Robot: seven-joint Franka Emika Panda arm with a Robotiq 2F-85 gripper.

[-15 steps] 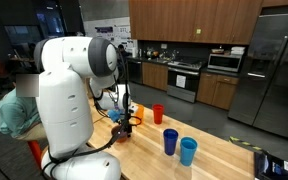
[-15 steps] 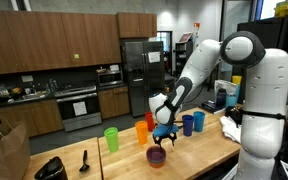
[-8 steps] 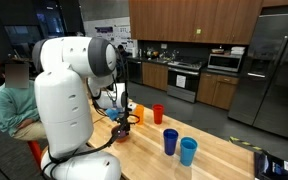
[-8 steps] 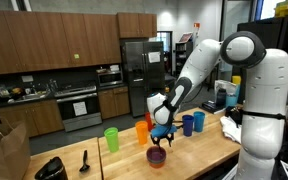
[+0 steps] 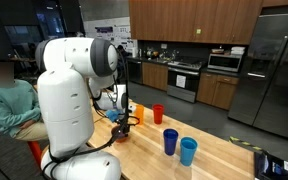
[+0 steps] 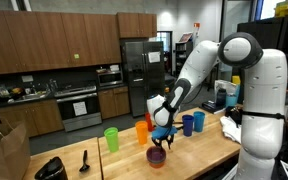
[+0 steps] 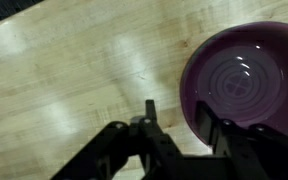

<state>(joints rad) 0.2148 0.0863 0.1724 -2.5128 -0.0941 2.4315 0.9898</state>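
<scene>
A purple bowl (image 7: 246, 80) stands on the wooden table top (image 7: 64, 70). In the wrist view my gripper (image 7: 185, 122) comes in from the bottom and is open. Its left finger (image 7: 149, 112) is outside the bowl and its right finger (image 7: 227, 132) is over the bowl's inside, so the near rim lies between them. In both exterior views the gripper (image 6: 161, 139) (image 5: 124, 121) hangs just above the bowl (image 6: 157, 156). Whether a finger touches the rim cannot be told.
Upright cups stand around it: green (image 6: 111, 138), orange (image 6: 142, 131), dark blue (image 6: 188, 124) (image 5: 170, 141), light blue (image 5: 188, 151), red (image 5: 158, 113). A black utensil (image 6: 84, 158) and a dark object (image 6: 50, 168) lie near the table's end. A seated person (image 5: 6, 100) is behind the robot.
The arm has moved slightly; the bowl has not visibly moved. The seated person behind the robot has shifted a little.
</scene>
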